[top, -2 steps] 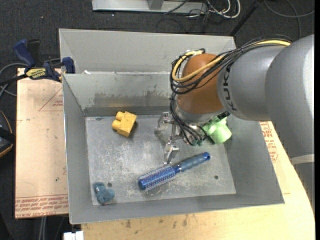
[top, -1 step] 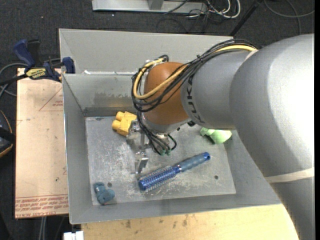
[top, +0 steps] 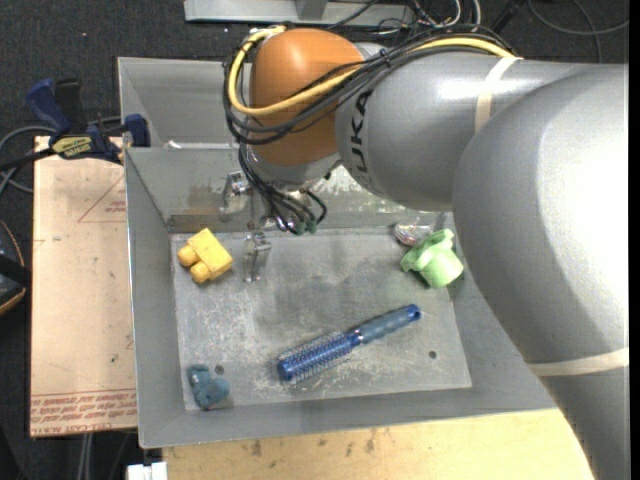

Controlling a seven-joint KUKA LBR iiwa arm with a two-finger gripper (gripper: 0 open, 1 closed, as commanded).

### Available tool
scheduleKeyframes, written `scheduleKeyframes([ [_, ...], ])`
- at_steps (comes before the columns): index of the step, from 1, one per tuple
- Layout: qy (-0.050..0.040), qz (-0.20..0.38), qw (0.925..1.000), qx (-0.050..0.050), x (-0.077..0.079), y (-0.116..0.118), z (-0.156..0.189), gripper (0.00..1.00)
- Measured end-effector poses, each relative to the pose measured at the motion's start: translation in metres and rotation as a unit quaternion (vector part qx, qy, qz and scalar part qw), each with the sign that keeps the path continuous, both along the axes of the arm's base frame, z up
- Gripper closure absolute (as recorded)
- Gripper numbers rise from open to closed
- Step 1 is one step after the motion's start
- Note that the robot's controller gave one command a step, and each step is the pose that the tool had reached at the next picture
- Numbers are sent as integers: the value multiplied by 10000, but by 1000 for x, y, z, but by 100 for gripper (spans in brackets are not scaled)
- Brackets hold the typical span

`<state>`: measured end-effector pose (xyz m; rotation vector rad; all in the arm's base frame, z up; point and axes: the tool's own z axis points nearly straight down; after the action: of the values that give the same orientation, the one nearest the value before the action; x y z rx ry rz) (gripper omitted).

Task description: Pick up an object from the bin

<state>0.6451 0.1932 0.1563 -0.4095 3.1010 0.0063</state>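
- Right now I see the end effector [top: 257,256] low over the floor of the bin [top: 150,298], in the back left part of it.
- It is spread; from this angle it reads as two separate metal fingers, one behind the other.
- Nothing visible is pinched in it.
- Nearest to it is a yellow block [top: 204,255], a chunky piece with two studs on one side, lying flat on the floor just beside the end effector on its left, with a thin gap between them.
- The yellow block sits close to the bin's left wall and near the foot of the back wall.
- Above the end effector I see the orange cover [top: 300,88] of the wrist, with yellow and black cables [top: 290,213] looped around it and hanging below it.
- The grey arm [top: 520,188] comes in from the right and covers the bin's right side.
- A green plastic piece [top: 432,259] lies at the right, partly tucked under the arm, with a small silvery thing [top: 408,233] touching it at the back.
- A blue brush [top: 345,343] lies slantwise in the front middle, bristle end toward the front left, handle toward the right.
- A small blue-grey lump [top: 208,388] lies in the front left corner, well apart from everything else.
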Motion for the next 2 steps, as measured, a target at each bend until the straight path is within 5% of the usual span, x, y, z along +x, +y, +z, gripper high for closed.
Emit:
scheduleKeyframes([
  [1,-14,-220,9998,26,-11,43,-53,0],
  [2,48,-216,9998,-14,-14,41,-61,100],
])
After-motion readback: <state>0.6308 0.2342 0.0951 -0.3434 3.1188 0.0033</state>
